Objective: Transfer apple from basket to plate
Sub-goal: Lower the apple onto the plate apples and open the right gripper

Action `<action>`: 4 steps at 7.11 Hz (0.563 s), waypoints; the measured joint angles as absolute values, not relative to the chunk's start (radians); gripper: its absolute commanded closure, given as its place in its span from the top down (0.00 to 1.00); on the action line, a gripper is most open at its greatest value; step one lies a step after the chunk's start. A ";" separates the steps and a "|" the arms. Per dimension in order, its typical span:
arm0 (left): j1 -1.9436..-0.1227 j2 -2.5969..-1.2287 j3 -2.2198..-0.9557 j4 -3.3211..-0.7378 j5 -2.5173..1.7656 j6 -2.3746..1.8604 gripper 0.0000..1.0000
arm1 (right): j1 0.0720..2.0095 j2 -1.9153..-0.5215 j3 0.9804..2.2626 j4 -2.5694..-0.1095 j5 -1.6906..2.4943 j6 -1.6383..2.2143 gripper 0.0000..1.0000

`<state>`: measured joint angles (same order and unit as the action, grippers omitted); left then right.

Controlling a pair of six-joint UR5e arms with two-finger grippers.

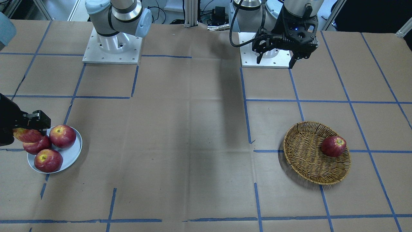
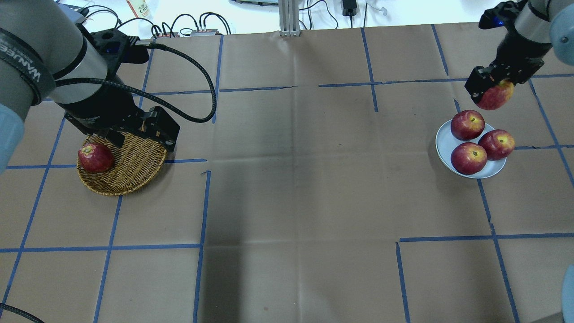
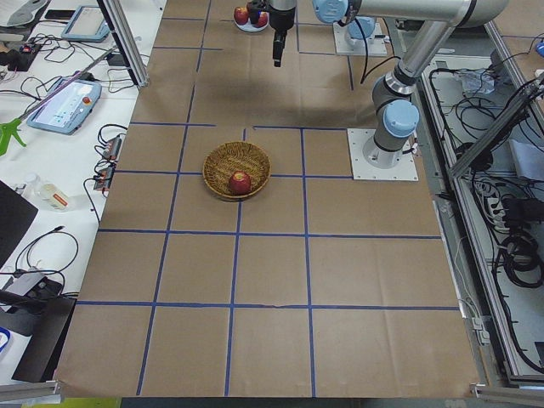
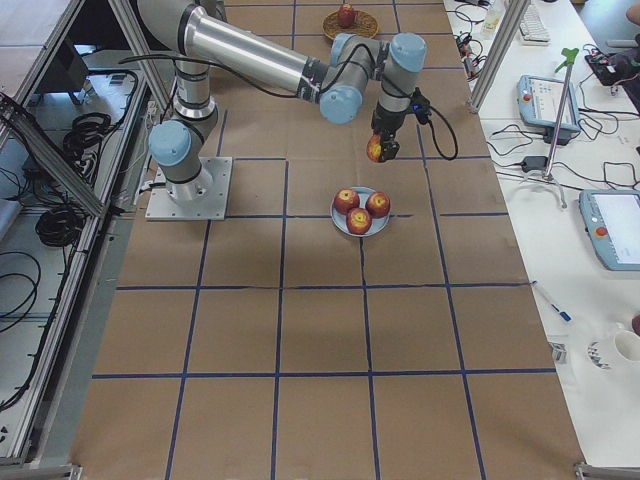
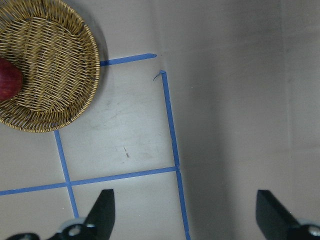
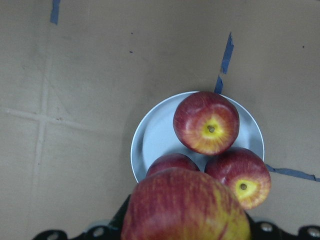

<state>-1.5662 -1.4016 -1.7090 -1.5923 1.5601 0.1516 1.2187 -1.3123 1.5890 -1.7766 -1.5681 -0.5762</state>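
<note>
My right gripper (image 2: 492,89) is shut on the apple (image 2: 494,96), pale streaky red with a yellow patch. It holds the apple in the air just beyond the far rim of the pale plate (image 2: 443,140). In the right wrist view the apple (image 6: 185,207) fills the bottom, with the plate (image 6: 152,140) below it. The wicker basket (image 2: 130,168) lies at the table's left. My left gripper (image 1: 276,60) is open and empty, high above the table beside the basket (image 5: 50,65); its fingers (image 5: 102,210) stand wide apart.
Three darker red apples (image 2: 467,124) lie on the plate and fill most of it. One dark red apple (image 2: 95,157) lies in the basket. Brown paper with blue tape lines covers the table (image 2: 296,188).
</note>
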 measured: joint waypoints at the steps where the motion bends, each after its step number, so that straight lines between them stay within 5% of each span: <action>1: -1.566 -1.401 -1.709 -1.592 1.560 0.152 0.99 | 1.188 -1.313 1.647 -1.821 -1.558 -0.615 0.55; 4: -1.566 -1.401 -1.708 -1.592 1.561 0.152 0.99 | 1.127 -1.301 1.790 -2.022 -1.550 -0.689 0.55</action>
<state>-1.5662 -1.4013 -1.7077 -1.5923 1.5614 0.1519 1.1265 -1.3009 1.7897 -2.0215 -1.5504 -0.6893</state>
